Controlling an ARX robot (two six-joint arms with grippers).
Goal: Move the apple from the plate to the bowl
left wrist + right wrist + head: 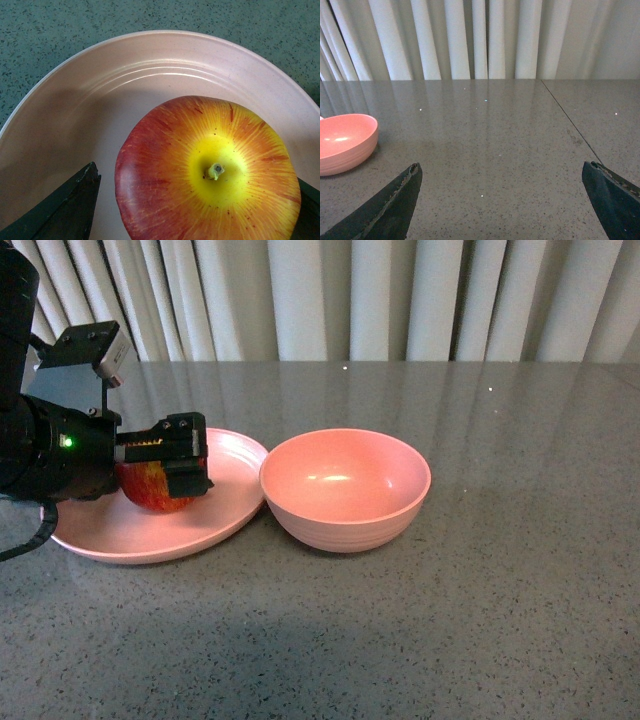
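The apple (207,170) sat on the plate (130,535), beside the bowl (345,490). The left gripper (178,472) straddled it, jaws apart: grasp step. Next it likely had to close, then lift toward the bowl.

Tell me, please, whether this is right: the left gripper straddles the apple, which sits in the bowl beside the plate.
Not quite: the apple sits on the plate, not in the bowl, as the front view shows. The left gripper does straddle it.
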